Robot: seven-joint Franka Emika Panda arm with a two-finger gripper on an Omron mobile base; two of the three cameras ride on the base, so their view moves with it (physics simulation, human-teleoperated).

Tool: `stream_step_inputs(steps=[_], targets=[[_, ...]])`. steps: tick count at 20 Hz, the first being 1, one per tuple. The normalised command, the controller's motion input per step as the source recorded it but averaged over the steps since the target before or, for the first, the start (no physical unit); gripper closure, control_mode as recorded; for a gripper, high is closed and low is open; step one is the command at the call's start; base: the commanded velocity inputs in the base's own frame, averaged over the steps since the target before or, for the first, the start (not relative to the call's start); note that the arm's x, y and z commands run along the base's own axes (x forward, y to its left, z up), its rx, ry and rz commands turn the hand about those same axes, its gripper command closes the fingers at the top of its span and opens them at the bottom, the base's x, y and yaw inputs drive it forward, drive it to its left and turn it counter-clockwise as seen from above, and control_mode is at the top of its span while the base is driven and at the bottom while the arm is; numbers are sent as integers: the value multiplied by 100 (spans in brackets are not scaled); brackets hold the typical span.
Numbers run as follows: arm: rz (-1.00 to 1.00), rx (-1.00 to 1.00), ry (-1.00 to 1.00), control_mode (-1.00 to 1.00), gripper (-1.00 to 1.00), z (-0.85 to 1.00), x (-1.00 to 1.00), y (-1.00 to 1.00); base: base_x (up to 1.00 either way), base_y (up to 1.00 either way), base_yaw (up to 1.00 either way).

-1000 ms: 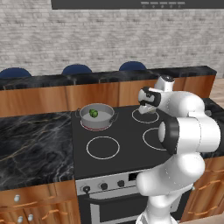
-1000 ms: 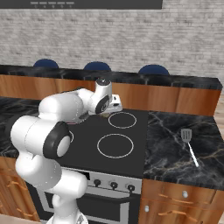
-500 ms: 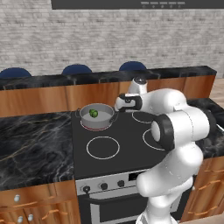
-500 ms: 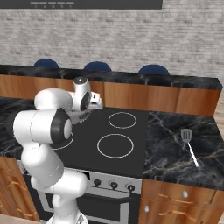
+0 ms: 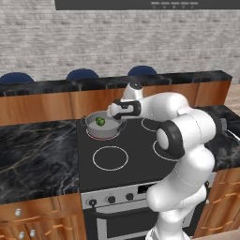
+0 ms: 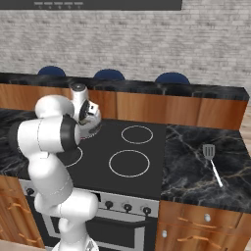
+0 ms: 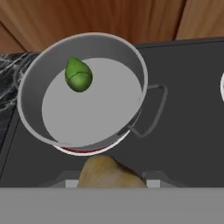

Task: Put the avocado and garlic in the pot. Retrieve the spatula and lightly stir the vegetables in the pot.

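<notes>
Stretching wide across the kitchen, black marble counter (image 6: pixel 196 169) on both sides of the cooktop, wooden drawers below. Black stove top (image 5: pixel 124 152) in the middle, white rings painted on it, knobs along its front. Behind it, a raised counter with three blue stools (image 5: pixel 82 74) peeking over, and a grey brick wall further back.

Reaching out over the stove, big white arm, bent toward the back left burner.

Sitting on that back left burner, grey pot (image 5: pixel 102 126), short and wide, with a thin handle on its side. Seen from above in the hand view as pot (image 7: pixel 30 83) with a flat grey floor and a red ring showing under its near edge.

Hovering just beside the pot's rim, gripper (image 5: pixel 120 123), on the pot's right in the left base view. Squeezed around the garlic (image 7: pixel 109 173), a pale beige lump filling the spot between the finger tips at the bottom of the hand view. Garlic just outside the pot's near edge, not over the grey floor yet.

Lying on the right counter, well apart from the pot, spatula (image 6: pixel 212 162), light grey, slotted head pointing away, thin handle pointing toward the front.

Resting inside the pot near its far wall, avocado (image 7: pixel 78 75), small and bright green. Also seen as a green dot, avocado (image 5: pixel 100 121), in the left base view.
</notes>
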Motion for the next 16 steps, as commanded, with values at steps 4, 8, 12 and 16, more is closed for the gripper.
stream_step_inputs(steps=[4,8,12,16], targets=[[6,0,3,-100,100,-5,34,32,0,0,0],[6,0,6,-100,100,-8,45,39,0,0,0],[8,0,1,-100,100,-11,23,40,0,0,0],[3,-1,0,-100,100,-26,12,12,0,0,0]])
